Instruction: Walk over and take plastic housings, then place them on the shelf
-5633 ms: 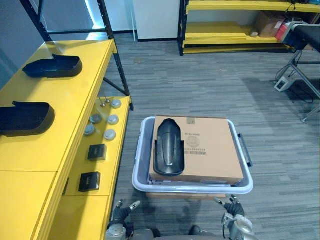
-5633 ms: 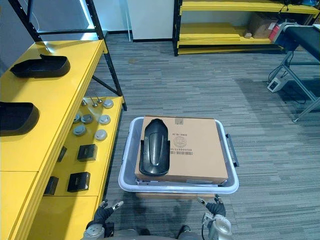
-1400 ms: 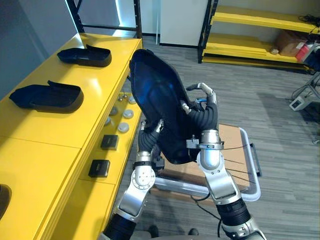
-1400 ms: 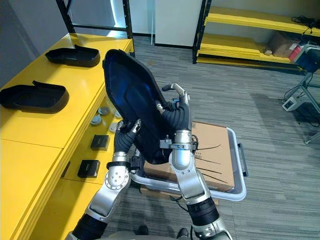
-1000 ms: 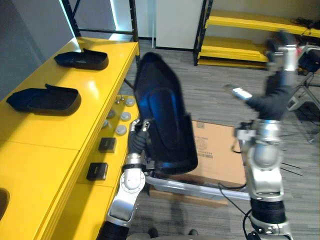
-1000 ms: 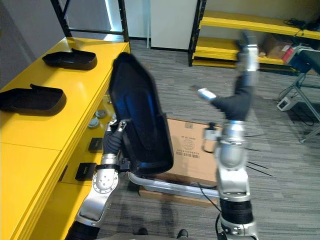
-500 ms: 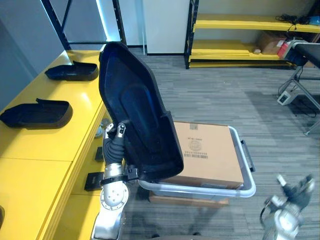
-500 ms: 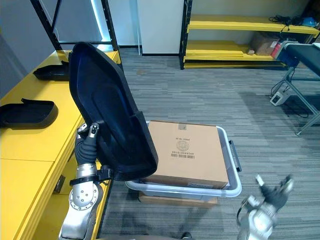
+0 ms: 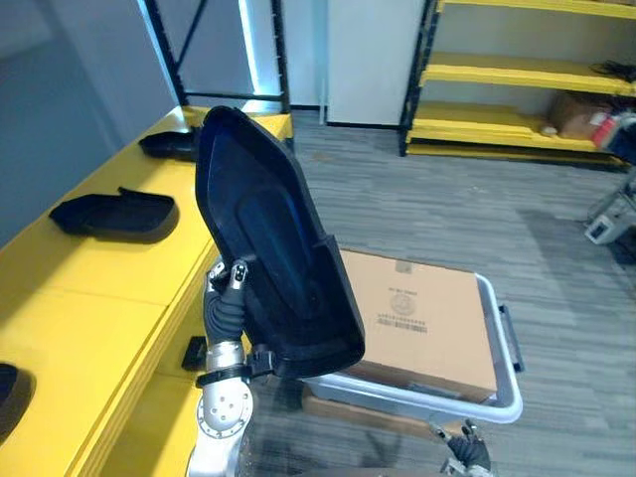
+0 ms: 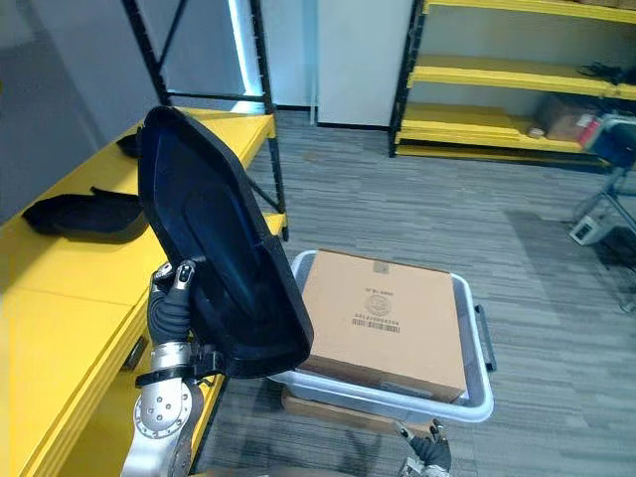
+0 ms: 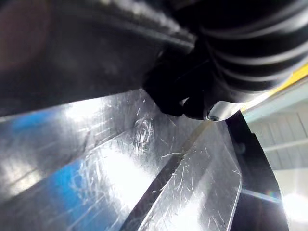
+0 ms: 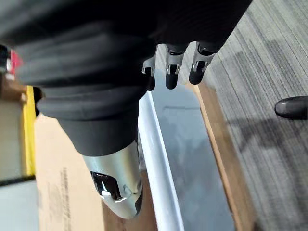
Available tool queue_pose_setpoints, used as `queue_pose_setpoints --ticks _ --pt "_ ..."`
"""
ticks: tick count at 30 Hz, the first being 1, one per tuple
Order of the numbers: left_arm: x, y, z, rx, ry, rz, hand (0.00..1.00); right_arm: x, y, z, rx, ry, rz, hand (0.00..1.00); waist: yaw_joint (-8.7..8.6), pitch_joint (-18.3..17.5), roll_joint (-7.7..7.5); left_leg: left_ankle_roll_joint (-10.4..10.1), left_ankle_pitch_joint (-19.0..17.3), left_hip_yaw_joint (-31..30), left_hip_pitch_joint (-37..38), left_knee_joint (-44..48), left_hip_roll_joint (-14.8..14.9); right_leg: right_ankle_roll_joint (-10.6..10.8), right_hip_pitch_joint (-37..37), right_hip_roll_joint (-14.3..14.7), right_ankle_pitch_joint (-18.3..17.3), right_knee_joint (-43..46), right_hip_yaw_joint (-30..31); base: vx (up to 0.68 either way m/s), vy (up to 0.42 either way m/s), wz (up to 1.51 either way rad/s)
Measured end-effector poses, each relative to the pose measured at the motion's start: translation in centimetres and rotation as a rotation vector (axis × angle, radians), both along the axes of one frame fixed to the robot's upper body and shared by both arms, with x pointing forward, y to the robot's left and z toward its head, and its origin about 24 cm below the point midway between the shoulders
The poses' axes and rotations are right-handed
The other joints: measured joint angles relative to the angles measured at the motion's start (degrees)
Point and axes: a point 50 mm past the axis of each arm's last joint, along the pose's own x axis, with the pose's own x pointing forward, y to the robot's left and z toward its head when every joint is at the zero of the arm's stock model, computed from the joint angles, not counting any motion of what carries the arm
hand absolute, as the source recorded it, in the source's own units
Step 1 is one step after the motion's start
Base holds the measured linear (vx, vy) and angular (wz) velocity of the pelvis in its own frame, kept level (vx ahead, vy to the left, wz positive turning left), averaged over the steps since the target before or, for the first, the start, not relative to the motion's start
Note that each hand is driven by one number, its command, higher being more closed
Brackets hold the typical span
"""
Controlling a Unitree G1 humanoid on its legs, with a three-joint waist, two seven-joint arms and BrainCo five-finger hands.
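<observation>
Grey carpet (image 9: 417,209), cardboard box (image 9: 422,318) in grey tote (image 10: 368,396), left hand (image 9: 227,293) gripping black housing (image 9: 268,229), right hand (image 12: 172,72) relaxed

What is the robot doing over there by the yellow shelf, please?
The robot's left hand grips a large black housing and holds it upright beside the yellow shelf, where other housings lie. It is not yet set down. The right hand hangs low and open by the grey bin that holds a cardboard box.
</observation>
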Motion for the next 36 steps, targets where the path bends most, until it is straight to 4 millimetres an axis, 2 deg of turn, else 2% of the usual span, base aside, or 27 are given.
queue_pose_setpoints --ticks 1,2,4,5,7,8,9,11,12,13,14,15,16,17,18,19,20,21,22,23,24,25,26,27,30,34,36 --pt "0.0 0.1 0.3 -0.007 -0.014 0.005 1.0 0.7 0.3 0.1 -0.001 -0.014 0.015 0.0 -0.2 0.42 -0.16 0.05 -0.78 9.71 -2.22 0.79 3.26 -0.03 0.07 -0.79 -0.05 0.51 -3.6 -0.1 0.028 1.59" --pt "0.1 0.0 0.4 -0.012 -0.02 0.002 1.0 0.8 0.2 0.2 -0.007 -0.016 0.02 0.0 -0.25 0.63 -0.16 0.04 -0.78 15.3 -3.23 1.68 5.09 0.06 0.19 -1.22 -0.1 0.79 -5.44 -0.04 0.041 1.55" --pt "0.2 -0.4 0.5 -0.032 -0.032 -0.008 1.0 1.5 0.4 0.2 -0.019 -0.019 0.047 0.0 -0.32 0.55 1.15 0.08 -0.78 36.3 -4.44 5.66 12.53 0.39 1.13 -2.5 -0.33 2.01 -10.77 0.05 0.102 1.35" --pt "0.3 -0.8 0.7 -0.041 -0.04 -0.027 1.0 1.4 0.7 0.2 -0.015 -0.015 0.069 0.0 -0.38 0.5 1.31 1.38 -1.56 44.27 -4.0 7.25 14.44 0.63 1.83 -3.76 -0.48 3.17 -13.06 0.06 0.104 1.03" --pt "0.5 -1.3 1.0 -0.055 -0.061 -0.056 1.0 1.5 1.1 0.1 -0.003 -0.005 0.079 0.0 -0.16 0.37 1.25 2.57 -4.29 48.44 -4.41 9.08 14.32 0.75 2.56 -5.44 -0.42 4.06 -15.68 0.13 0.173 0.9" --pt "0.8 -1.8 1.1 -0.066 -0.076 -0.086 1.0 1.6 1.4 0.0 0.003 0.0 0.091 0.0 -0.42 0.18 1.43 2.22 -6.14 50.36 -4.64 10.54 14.26 1.4 3.35 -6.35 -0.13 3.92 -17.89 0.19 0.233 0.87" --pt "1.0 -2.2 1.1 -0.069 -0.08 -0.104 1.0 1.6 1.4 0.0 0.003 0.003 0.093 0.0 -0.52 0.18 1.43 2.17 -6.34 49.89 -4.52 10.82 13.79 1.83 3.84 -6.77 0.06 3.85 -18.93 0.2 0.222 0.95" --pt "1.7 -3.5 0.9 -0.071 -0.075 -0.175 1.0 1.2 1.5 -0.4 0.01 0.033 0.096 0.0 -0.79 -0.13 0.71 3.61 -6.66 45.54 -5.4 10.81 9.86 2.88 6.08 -9.22 1.08 4.32 -21.44 0.19 0.233 1.03" --pt "1.9 -3.6 0.8 -0.066 -0.069 -0.182 1.0 1.0 1.5 -0.6 0.013 0.046 0.094 0.0 -0.81 -0.17 0.64 4.1 -7.08 44.55 -5.39 11.13 9.07 2.58 6.35 -10.11 1.28 5.51 -21.47 0.2 0.248 0.98" --pt "2.1 -3.8 0.5 -0.065 -0.056 -0.194 1.0 1.1 1.6 -0.7 0.013 0.059 0.103 0.0 -1.1 -0.24 0.72 4.66 -8.15 42.64 -5.27 12.16 8.19 1.49 6.83 -12.35 2.03 9.76 -21.31 0.22 0.239 0.93" --pt "2.4 -4.0 0.2 -0.066 -0.044 -0.205 1.0 1.7 1.6 -0.5 0.003 0.052 0.125 0.0 -1.61 -0.26 0.8 4.96 -8.45 40.35 -4.69 12.48 7.25 -1.8 6.51 -15.2 4.09 16.74 -19.45 0.23 0.231 0.97" --pt "2.4 -4.0 0.1 -0.062 -0.036 -0.208 1.0 1.8 1.7 -0.5 -0.001 0.051 0.132 0.0 -2.01 -0.2 0.96 5.1 -8.53 38.95 -4.01 12.0 6.96 -4.67 5.7 -16.4 5.93 20.79 -16.85 0.28 0.189 1.06" --pt "2.5 -4.0 -0.1 -0.043 -0.032 -0.216 1.0 1.9 1.5 -0.4 -0.009 0.05 0.142 0.0 -2.69 -0.11 1.13 5.25 -8.62 36.12 -2.29 10.7 6.9 -6.35 2.21 -16.42 3.58 27.86 -6.96 0.28 0.107 1.18" --pt "2.6 -3.8 -0.2 -0.026 -0.029 -0.213 1.0 2.4 1.6 -0.3 -0.011 0.035 0.154 0.0 -3.38 0.01 1.34 4.91 -8.31 33.08 -0.58 9.11 6.95 -4.29 -1.83 -12.33 -1.77 31.49 3.56 0.28 0.071 1.17" --pt "2.6 -3.8 -0.3 -0.022 -0.025 -0.214 1.0 2.5 1.6 -0.2 -0.012 0.032 0.154 0.0 -3.47 0.05 1.42 4.75 -7.94 31.92 0.58 7.93 6.79 -3.64 -3.69 -9.92 -3.62 32.07 8.2 0.19 0.011 1.12" --pt "2.6 -3.9 -0.5 -0.024 -0.017 -0.215 1.0 2.5 1.5 -0.2 -0.014 0.032 0.155 0.0 -3.52 -0.03 1.3 4.51 -7.49 29.82 2.53 6.27 6.2 -3.21 -6.75 -6.23 -6.48 31.44 14.72 0.22 -0.017 1.14" --pt "2.7 -4.2 -0.7 -0.026 -0.009 -0.22 1.0 2.5 1.5 -0.2 -0.015 0.03 0.153 0.0 -3.85 -0.28 0.92 4.48 -7.47 27.14 3.37 5.85 5.52 -3.23 -9.54 -3.39 -8.7 29.63 18.46 0.21 -0.032 1.16" --pt "2.7 -4.3 -0.8 -0.027 -0.005 -0.222 1.0 2.5 1.4 -0.2 -0.017 0.03 0.153 0.0 -3.92 -0.33 0.84 4.41 -7.44 25.54 3.76 5.79 5.13 -3.41 -11.16 -2.1 -9.53 28.61 20.52 0.25 -0.076 1.28" --pt "2.8 -4.5 -1.1 -0.028 0.011 -0.228 1.0 2.6 1.3 -0.1 -0.021 0.024 0.151 0.0 -4.25 -0.22 1.08 4.2 -7.35 22.74 4.15 5.94 4.97 -3.33 -14.31 1.02 -10.63 26.3 25.34 0.19 -0.106 1.31" --pt "2.9 -4.5 -1.6 -0.026 0.034 -0.227 1.0 2.9 1.2 0.1 -0.027 0.008 0.149 0.0 -5.03 -0.18 1.15 3.31 -6.96 19.85 4.25 6.21 4.99 -2.54 -16.29 4.15 -10.58 22.82 30.46 0.17 -0.125 1.45" --pt "2.9 -4.6 -1.9 -0.025 0.047 -0.227 1.0 2.9 1.1 0.1 -0.029 0.002 0.147 0.0 -5.2 -0.35 0.88 2.65 -6.84 18.5 4.23 6.44 4.91 -1.69 -16.68 5.52 -9.93 19.76 33.01 0.16 -0.138 1.57" --pt "2.9 -4.6 -2.3 -0.019 0.063 -0.228 1.0 2.5 1.5 0.0 -0.018 0.008 0.142 0.0 -5.42 -0.77 -0.64 1.5 -6.84 16.39 4.78 6.34 3.3 -1.13 -16.67 5.73 -2.8 12.95 35.39 0.18 -0.18 1.39" --pt "2.9 -4.5 -2.4 -0.019 0.068 -0.226 1.0 2.0 1.7 -0.2 -0.009 0.025 0.141 0.0 -5.01 -0.75 -1.86 0.72 -7.31 15.28 5.78 6.0 2.12 -0.58 -16.67 4.27 -1.18 11.91 34.9 0.23 -0.209 1.24" --pt "2.6 -4.5 -2.8 -0.037 0.091 -0.213 1.0 1.8 1.1 -0.2 -0.026 0.035 0.149 0.0 -3.99 -1.54 -0.18 -0.11 -7.54 14.42 5.47 6.39 3.66 -1.16 -14.94 4.64 -0.62 10.63 33.01 0.19 -0.173 0.72" --pt "2.0 -4.1 -2.7 -0.059 0.089 -0.182 1.0 1.8 0.7 -0.1 -0.037 0.028 0.147 0.0 -3.03 -2.21 1.17 -1.27 -8.15 14.51 4.94 6.73 6.59 -2.15 -11.39 6.69 0.09 5.44 29.16 0.12 -0.136 0.47" --pt "1.6 -3.3 -2.9 -0.07 0.1 -0.144 1.0 1.7 1.4 0.0 -0.02 0.017 0.139 0.0 -1.83 -2.31 1.02 -1.92 -8.11 13.59 4.68 6.62 7.93 -2.79 -8.61 8.12 1.34 1.71 27.46 0.01 -0.067 0.18" --pt "1.4 -2.9 -3.2 -0.066 0.112 -0.135 1.0 1.3 1.5 -0.1 -0.016 0.024 0.134 0.0 -1.81 -2.0 0.11 -2.6 -7.65 11.48 4.27 6.62 7.61 -2.71 -7.34 7.78 1.65 0.44 25.32 -0.02 -0.017 0.57"
